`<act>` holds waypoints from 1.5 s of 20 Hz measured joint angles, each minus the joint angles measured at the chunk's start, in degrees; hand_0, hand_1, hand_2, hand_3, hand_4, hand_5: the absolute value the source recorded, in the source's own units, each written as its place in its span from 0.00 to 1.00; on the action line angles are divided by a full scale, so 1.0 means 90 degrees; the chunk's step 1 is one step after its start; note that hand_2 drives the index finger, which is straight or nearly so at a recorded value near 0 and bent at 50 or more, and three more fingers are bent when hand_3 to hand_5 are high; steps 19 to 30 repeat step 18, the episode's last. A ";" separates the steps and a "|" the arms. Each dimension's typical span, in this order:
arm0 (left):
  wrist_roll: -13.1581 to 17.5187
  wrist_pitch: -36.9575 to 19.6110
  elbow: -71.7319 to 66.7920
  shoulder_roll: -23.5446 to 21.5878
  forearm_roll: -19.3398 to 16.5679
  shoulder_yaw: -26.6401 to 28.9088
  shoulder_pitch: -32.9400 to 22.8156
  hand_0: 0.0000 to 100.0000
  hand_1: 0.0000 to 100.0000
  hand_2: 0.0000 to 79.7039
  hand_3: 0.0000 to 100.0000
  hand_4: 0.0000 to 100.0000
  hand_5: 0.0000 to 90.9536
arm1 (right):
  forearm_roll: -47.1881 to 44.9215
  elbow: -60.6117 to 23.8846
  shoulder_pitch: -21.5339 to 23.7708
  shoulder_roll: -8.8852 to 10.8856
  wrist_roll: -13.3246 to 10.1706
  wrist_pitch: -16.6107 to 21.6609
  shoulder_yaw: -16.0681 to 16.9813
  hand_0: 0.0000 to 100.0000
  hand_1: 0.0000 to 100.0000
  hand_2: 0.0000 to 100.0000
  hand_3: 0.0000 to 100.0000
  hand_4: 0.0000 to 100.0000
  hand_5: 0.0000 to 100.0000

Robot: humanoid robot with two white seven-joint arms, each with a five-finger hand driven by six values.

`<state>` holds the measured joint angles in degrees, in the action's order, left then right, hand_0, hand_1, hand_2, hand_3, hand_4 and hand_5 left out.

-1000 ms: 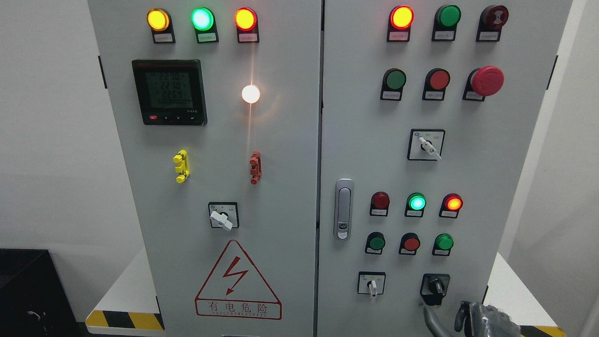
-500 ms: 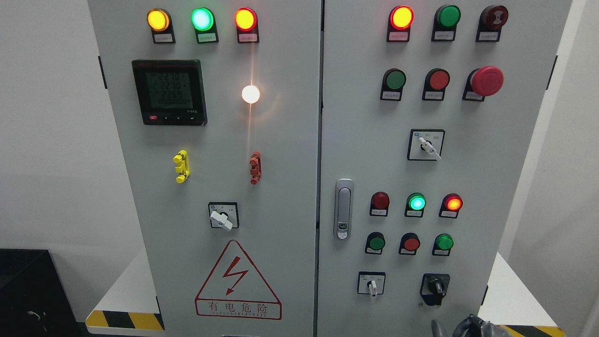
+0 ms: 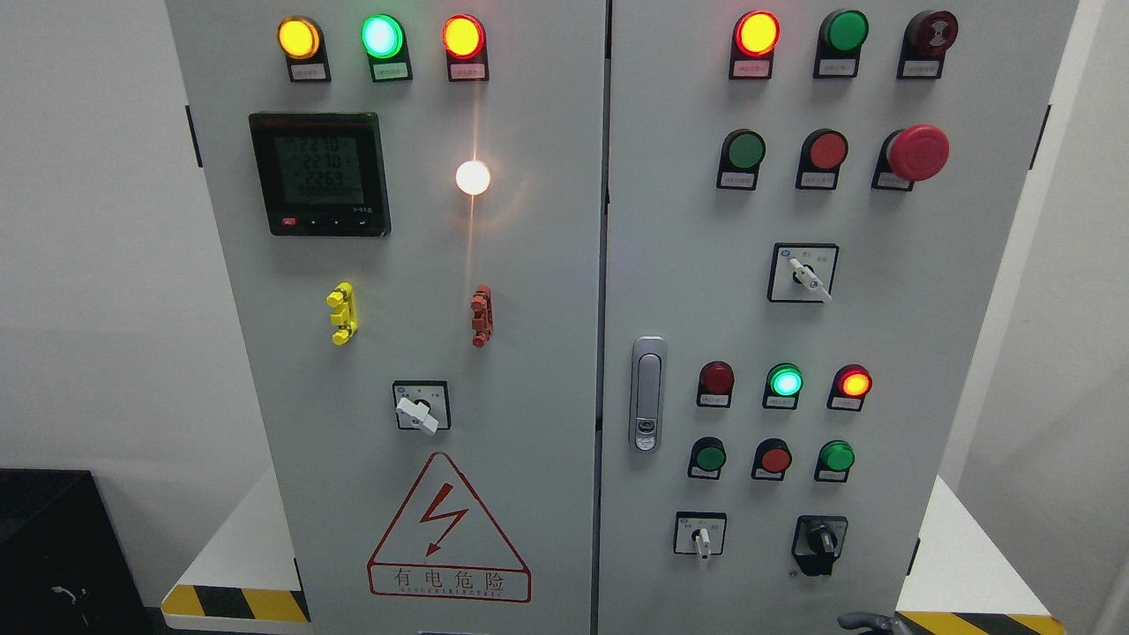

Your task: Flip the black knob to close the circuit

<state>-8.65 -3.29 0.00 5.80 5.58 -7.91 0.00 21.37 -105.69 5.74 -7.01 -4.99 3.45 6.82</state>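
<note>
Black knob low on the right cabinet door

The black knob (image 3: 819,541) sits at the panel's lower right (beside a white selector switch (image 3: 700,535)); only a sliver of the right robot hand (image 3: 869,623) shows below, fingers' state untellable.

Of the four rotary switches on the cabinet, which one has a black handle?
The black knob at the right door's bottom right corner. The other three switches have white handles.

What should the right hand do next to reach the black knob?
Probably raise the right hand toward the black knob: only a sliver of it shows at the bottom edge, below the knob and apart from it, and nothing touches the knob.
</note>
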 measured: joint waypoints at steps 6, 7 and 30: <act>0.0000 0.0000 0.0000 0.0000 0.0000 0.0000 0.0000 0.12 0.56 0.00 0.00 0.00 0.00 | -0.1250 -0.0247 0.0333 -0.0002 0.0552 0.0576 -0.0067 0.00 0.03 0.02 0.14 0.16 0.17; 0.0000 0.0000 0.0000 0.0000 0.0000 0.0000 0.0000 0.12 0.56 0.00 0.00 0.00 0.00 | -0.1387 -0.0279 0.0385 -0.0002 0.0671 0.0676 -0.0075 0.00 0.03 0.00 0.12 0.15 0.16; 0.0000 0.0000 0.0000 0.0000 -0.0002 0.0000 0.0000 0.12 0.56 0.00 0.00 0.00 0.00 | -0.2557 -0.0527 0.0738 -0.0002 0.1475 0.0904 -0.0124 0.00 0.00 0.00 0.00 0.00 0.00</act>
